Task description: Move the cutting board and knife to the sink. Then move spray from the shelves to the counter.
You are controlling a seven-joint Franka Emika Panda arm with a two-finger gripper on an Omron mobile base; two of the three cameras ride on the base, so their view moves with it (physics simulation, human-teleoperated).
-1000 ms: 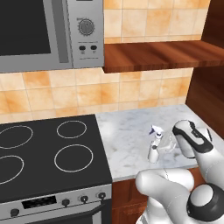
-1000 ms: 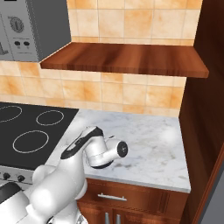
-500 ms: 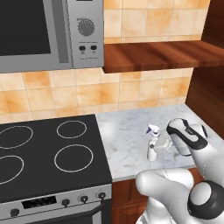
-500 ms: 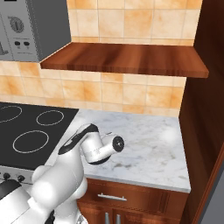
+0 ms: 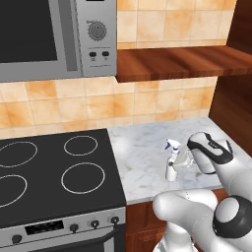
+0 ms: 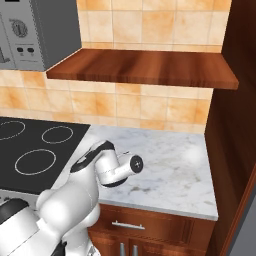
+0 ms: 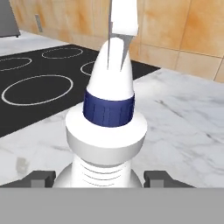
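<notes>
The spray (image 5: 172,166) is a slim white bottle with a dark blue collar (image 7: 108,108) and a pale trigger head. It stands upright, with its base at the marble counter (image 5: 142,147), close to the front edge and right of the stovetop. My gripper (image 5: 180,162) reaches in from the right and is shut on the bottle's lower body. In the hand view the gripper (image 7: 100,177) has a dark fingertip on each side of the bottle. The wooden shelf hangs bare above the counter (image 6: 170,170). The cutting board, knife and sink are out of view.
A black stovetop (image 5: 54,172) with ring burners borders the counter on the left. A microwave (image 5: 49,34) hangs above it. A dark wooden cabinet wall (image 6: 235,125) closes the counter's right end. Tiled wall runs behind.
The hand has shifted only slightly, with the spray still in it. The bottle stays at about the same spot on the counter.
</notes>
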